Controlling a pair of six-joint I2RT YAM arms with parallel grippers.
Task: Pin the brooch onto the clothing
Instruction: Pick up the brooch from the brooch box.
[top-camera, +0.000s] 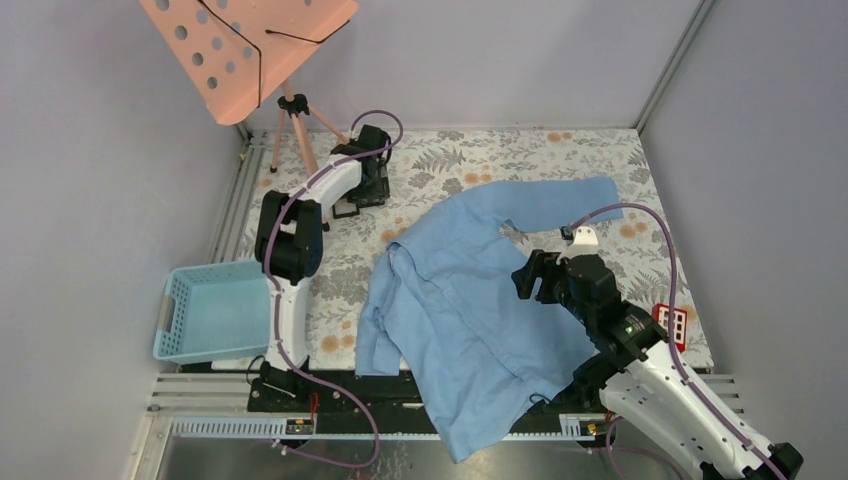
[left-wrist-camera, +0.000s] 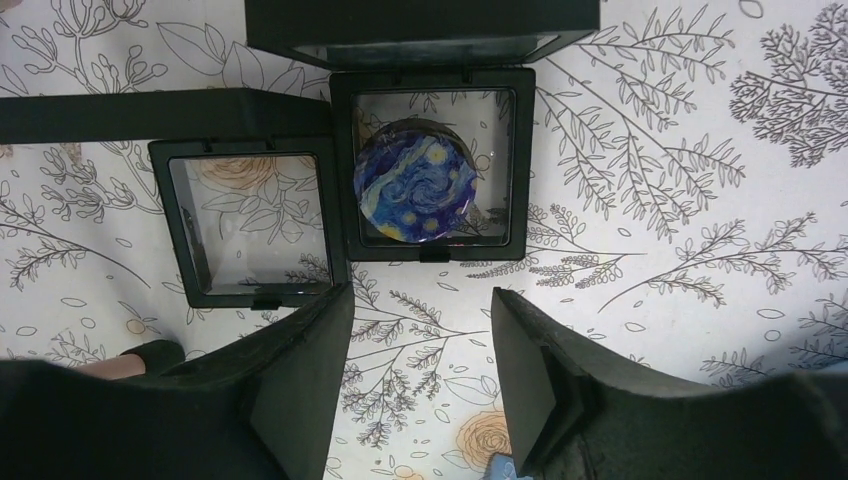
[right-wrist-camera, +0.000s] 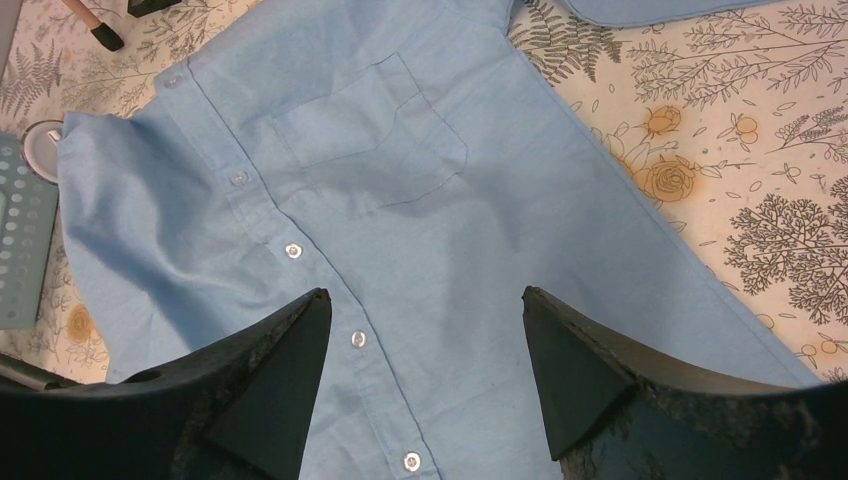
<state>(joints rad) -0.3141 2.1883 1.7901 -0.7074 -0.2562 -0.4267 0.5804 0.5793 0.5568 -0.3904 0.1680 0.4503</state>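
The round brooch (left-wrist-camera: 418, 192), framed in a black case (left-wrist-camera: 525, 170) on the surface (left-wrist-camera: 650, 330), lies at 12 o'clock just beyond the left claw (left-wrist-camera: 420, 310), the nearer one, half-wide and empty; the right claw (right-wrist-camera: 420, 320), wide and empty, hangs over the shirt (right-wrist-camera: 420, 200).

Two robot arms are mounted at the near edge: one left arm (top-camera: 290, 250) and one right arm (top-camera: 650, 385). One light blue shirt (top-camera: 470, 300) has one chest pocket (right-wrist-camera: 370, 140) and five visible buttons (right-wrist-camera: 293, 250). At far left are two black display cases, one empty case (left-wrist-camera: 170, 230) and one filled case (left-wrist-camera: 525, 170) holding one round brooch (left-wrist-camera: 418, 188). There is one blue basket (top-camera: 210, 310) at near left and one pink music stand (top-camera: 245, 45) at far left.
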